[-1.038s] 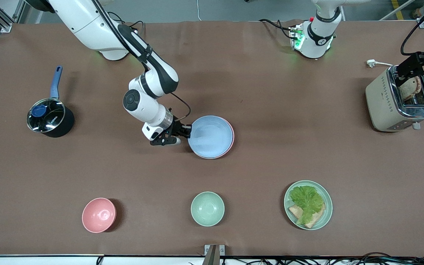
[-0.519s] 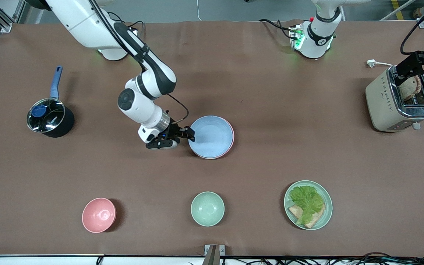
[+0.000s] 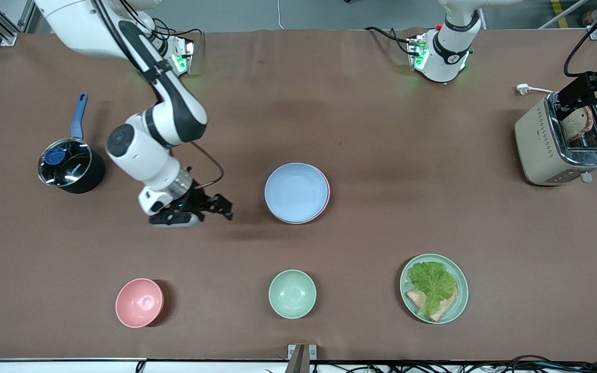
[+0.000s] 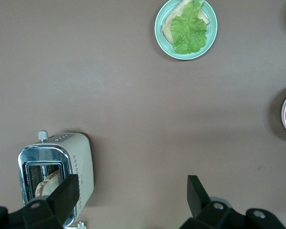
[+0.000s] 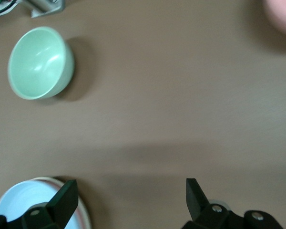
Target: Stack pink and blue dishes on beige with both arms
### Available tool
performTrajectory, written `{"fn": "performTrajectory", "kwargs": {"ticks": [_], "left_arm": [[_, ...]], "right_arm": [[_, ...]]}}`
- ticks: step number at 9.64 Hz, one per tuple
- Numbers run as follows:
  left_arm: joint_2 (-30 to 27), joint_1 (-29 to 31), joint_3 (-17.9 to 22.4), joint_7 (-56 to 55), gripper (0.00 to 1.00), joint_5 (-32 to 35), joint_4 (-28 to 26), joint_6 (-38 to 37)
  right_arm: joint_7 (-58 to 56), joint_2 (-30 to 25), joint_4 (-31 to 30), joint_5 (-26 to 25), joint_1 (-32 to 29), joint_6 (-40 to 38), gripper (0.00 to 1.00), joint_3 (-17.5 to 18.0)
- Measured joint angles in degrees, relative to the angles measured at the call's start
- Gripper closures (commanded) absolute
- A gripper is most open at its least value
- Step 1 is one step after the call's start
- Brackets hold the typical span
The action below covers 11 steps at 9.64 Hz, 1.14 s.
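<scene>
The pale blue plate (image 3: 296,192) lies in the middle of the table on top of the pink plate (image 3: 327,199), of which only a thin rim shows. In the right wrist view a sliver of the beige plate (image 5: 48,180) peeps out under the two. My right gripper (image 3: 224,206) hangs open and empty over bare table beside the stack, toward the right arm's end. In its own view that gripper (image 5: 128,196) has the blue plate (image 5: 19,204) at one finger's side, apart from it. My left gripper (image 4: 131,193) is open, high over the table, at the right edge of the front view.
Near the front edge stand a pink bowl (image 3: 139,302), a mint-green bowl (image 3: 292,293) and a green plate with lettuce (image 3: 434,287). A lidded black pot (image 3: 69,167) sits at the right arm's end, a toaster (image 3: 562,141) at the left arm's end.
My right gripper has drawn away from the blue plate's rim toward the right arm's end of the table. The plates stay stacked where they were.
</scene>
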Motion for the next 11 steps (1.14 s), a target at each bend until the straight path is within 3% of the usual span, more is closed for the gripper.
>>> {"fn": "performTrajectory", "kwargs": {"ticks": [3, 5, 7, 8, 9, 11], "left_arm": [[-0.02, 0.00, 0.02, 0.00, 0.00, 0.00, 0.01, -0.03], [-0.03, 0.00, 0.03, 0.00, 0.00, 0.00, 0.01, -0.21], [-0.08, 0.00, 0.03, 0.00, 0.00, 0.00, 0.02, -1.01], [-0.12, 0.00, 0.00, 0.01, 0.00, 0.00, 0.02, -1.56], [-0.15, -0.04, -0.23, 0.08, 0.00, 0.00, 0.02, -2.06], [-0.16, -0.18, -1.11, 0.09, 0.00, 0.00, 0.02, -2.69]], "right_arm": [[-0.08, -9.34, 3.87, -13.65, -4.26, -18.83, 0.00, -2.60], [-0.13, -14.76, 7.25, -19.13, -5.70, -27.73, 0.00, -6.00], [-0.44, -18.69, 12.09, -19.77, -5.99, -35.95, 0.00, -9.84], [-0.52, -19.65, 17.35, -19.43, -6.02, -45.06, 0.00, -10.83], [-0.43, -20.09, 23.68, -18.64, -5.99, -54.78, 0.00, -10.88], [-0.32, -20.49, 28.70, -15.42, -5.96, -63.80, 0.00, -10.76]]}}
